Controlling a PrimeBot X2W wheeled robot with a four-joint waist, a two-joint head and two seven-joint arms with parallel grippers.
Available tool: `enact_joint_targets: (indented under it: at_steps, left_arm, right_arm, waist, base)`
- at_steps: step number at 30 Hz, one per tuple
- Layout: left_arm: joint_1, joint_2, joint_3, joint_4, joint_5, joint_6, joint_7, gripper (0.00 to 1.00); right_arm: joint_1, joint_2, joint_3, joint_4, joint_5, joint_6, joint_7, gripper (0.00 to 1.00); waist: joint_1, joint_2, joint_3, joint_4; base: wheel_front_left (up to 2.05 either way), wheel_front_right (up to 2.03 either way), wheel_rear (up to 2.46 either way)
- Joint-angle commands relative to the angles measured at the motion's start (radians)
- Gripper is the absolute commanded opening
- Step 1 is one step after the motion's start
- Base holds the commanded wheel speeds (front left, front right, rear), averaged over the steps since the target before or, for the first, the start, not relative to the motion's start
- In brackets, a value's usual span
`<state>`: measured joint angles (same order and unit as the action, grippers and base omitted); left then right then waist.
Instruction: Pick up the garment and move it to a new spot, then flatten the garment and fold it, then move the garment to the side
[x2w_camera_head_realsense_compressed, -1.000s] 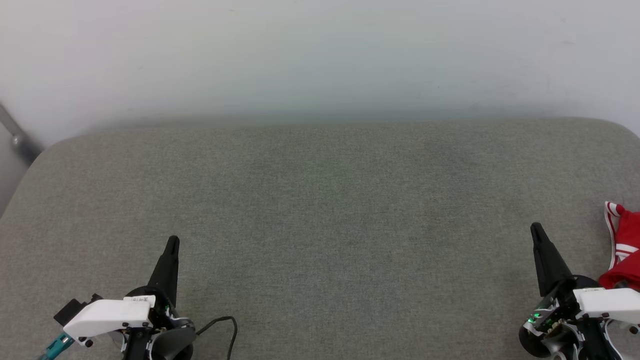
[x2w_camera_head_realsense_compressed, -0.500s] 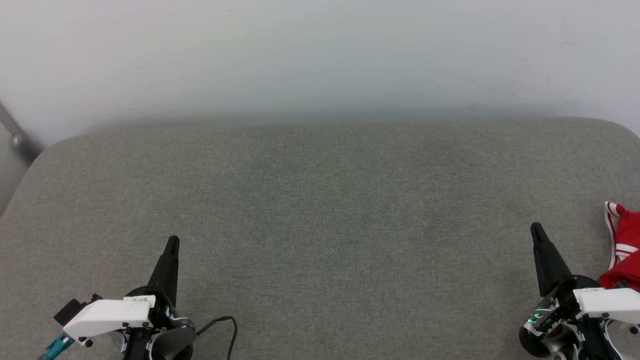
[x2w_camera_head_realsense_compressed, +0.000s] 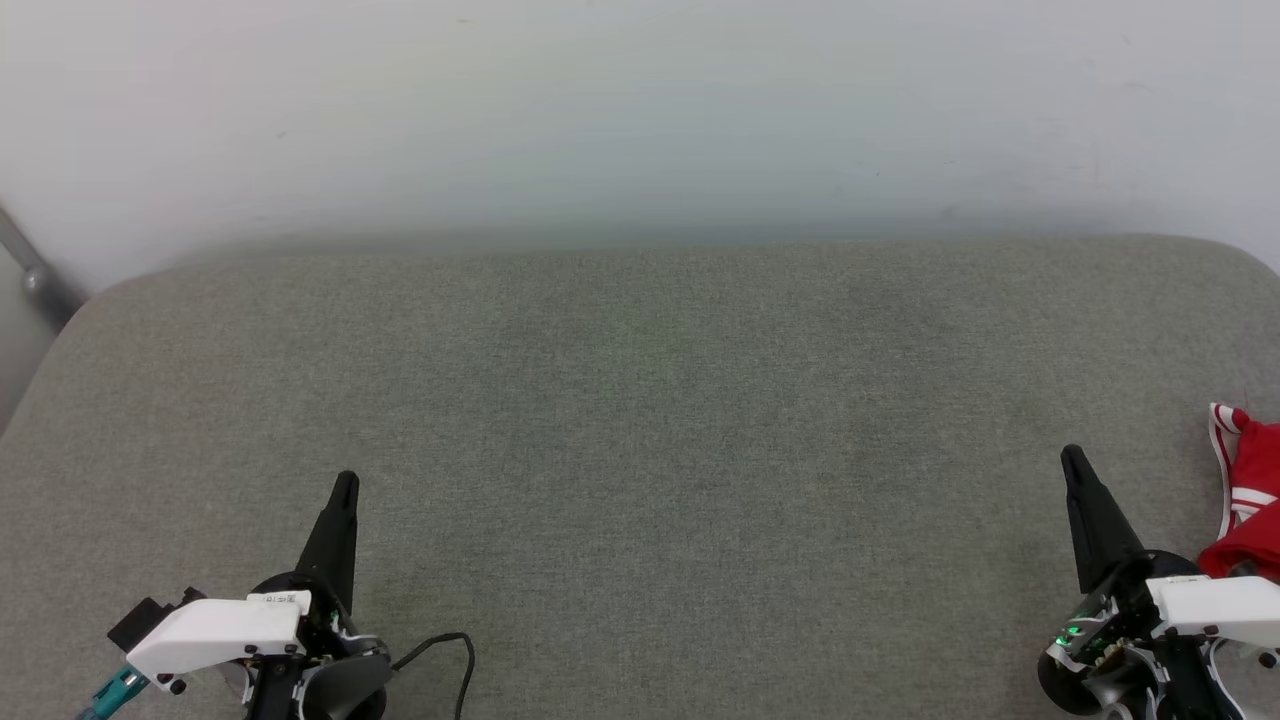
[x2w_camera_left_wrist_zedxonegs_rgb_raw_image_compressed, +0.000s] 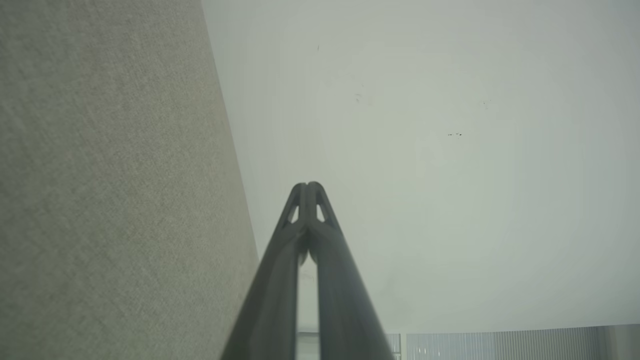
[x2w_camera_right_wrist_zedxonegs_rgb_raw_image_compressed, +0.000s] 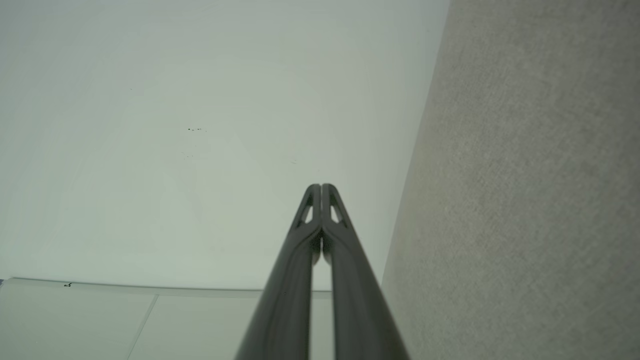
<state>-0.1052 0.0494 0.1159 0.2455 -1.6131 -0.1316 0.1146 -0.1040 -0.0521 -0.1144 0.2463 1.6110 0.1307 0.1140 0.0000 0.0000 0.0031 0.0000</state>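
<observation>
Head view: grey fabric-covered table top set against a pale wall (x2w_camera_head_realsense_compressed: 640, 120). Left gripper (x2w_camera_head_realsense_compressed: 344, 484) at lower left, right gripper (x2w_camera_head_realsense_compressed: 1071, 456) at lower right, both over the table top. Wrist views: each pair of dark fingers pressed together at the tips. Garment (x2w_camera_head_realsense_compressed: 1252, 480), red with red-white striped trim, lies bunched at the table top's right edge, just beside the right gripper's wrist, cut off by the frame.
</observation>
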Motion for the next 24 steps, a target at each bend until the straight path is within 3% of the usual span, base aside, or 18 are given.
enact_joint_targets:
  at_steps: [1,24]
  left_arm:
    - [-0.007,-0.001,0.002,0.000,0.001,-0.002,0.002,0.00]
    - [-0.007,-0.001,0.001,0.000,0.001,-0.002,0.002,0.00]
  right_arm:
    - [-0.011,0.004,0.001,0.001,0.004,0.000,0.000,0.00]
    - [-0.011,0.004,0.001,0.001,0.004,0.000,0.000,0.00]
  waist:
    - [0.0000,0.0000,0.000,0.000]
    - [0.0000,0.0000,0.000,0.000]
  base:
    - [0.00,0.00,0.00]
    - [0.00,0.00,0.00]
